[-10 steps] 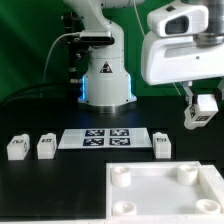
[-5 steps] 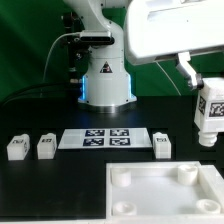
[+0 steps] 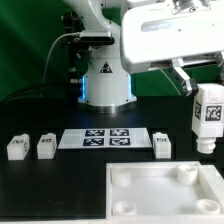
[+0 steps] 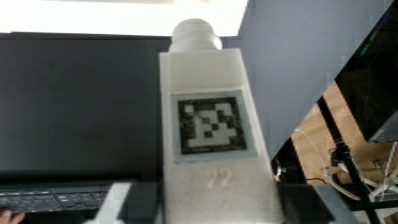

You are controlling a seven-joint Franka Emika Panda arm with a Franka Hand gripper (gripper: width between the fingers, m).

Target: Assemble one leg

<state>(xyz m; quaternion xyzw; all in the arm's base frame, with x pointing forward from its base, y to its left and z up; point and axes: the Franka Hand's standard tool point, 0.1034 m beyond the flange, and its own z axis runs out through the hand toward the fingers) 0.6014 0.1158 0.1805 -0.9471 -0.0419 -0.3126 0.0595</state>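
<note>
My gripper (image 3: 197, 84) is shut on a white leg (image 3: 209, 118) with a black-and-white tag on its face. It holds the leg upright in the air at the exterior view's right, above the near right corner of the wide white square piece (image 3: 165, 193) with round corner sockets. In the wrist view the leg (image 4: 210, 130) fills the middle, tag facing the camera, its rounded end pointing away; the fingers (image 4: 125, 202) press its sides. Three more legs lie on the table: two at the left (image 3: 17, 147) (image 3: 46, 146) and one right of the marker board (image 3: 162, 143).
The marker board (image 3: 106, 138) lies flat at the table's middle. The robot's base (image 3: 104, 80) stands behind it. A green backdrop rises at the back.
The gripper has carried the leg nearer the camera, and turned it from tilted to upright. The other legs and the square piece have not moved.
</note>
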